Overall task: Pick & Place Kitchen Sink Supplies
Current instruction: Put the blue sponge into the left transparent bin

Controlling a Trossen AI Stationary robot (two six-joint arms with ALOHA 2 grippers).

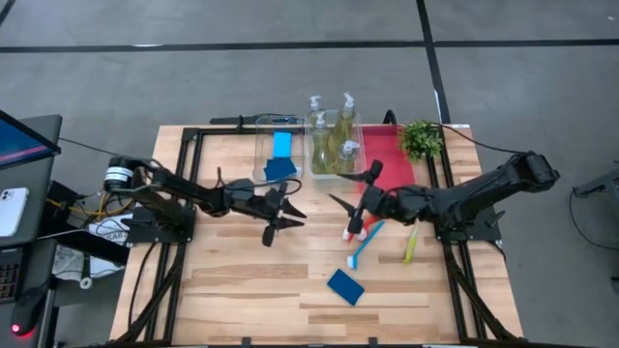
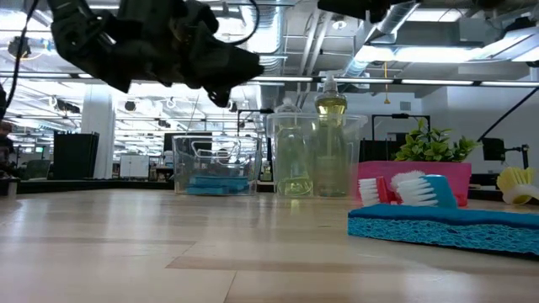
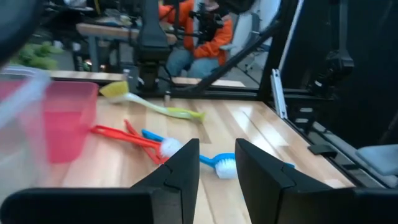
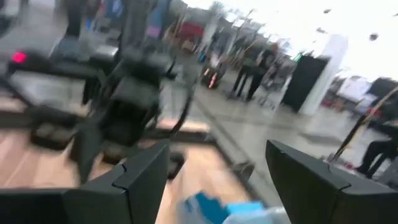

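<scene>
- I see a light wooden table (image 1: 242,290) in a big open hall; a person in an orange top sits behind it in the left wrist view.
- At the far edge a clear plastic bin (image 1: 259,155) holds two flat blue sponges (image 1: 281,145). The bin beside it holds the clear pump bottles of yellow-green liquid (image 1: 322,145).
- A third blue sponge (image 1: 345,286) lies alone near the front.
- The red brush (image 1: 358,224), blue brush (image 1: 365,244) and yellow-green brush (image 1: 410,246) lie mid-table.
- My left gripper (image 1: 288,212) hangs above the table, fingers parted, empty.
- My right gripper (image 1: 340,203) is wide apart, empty, just beside the brushes.
</scene>
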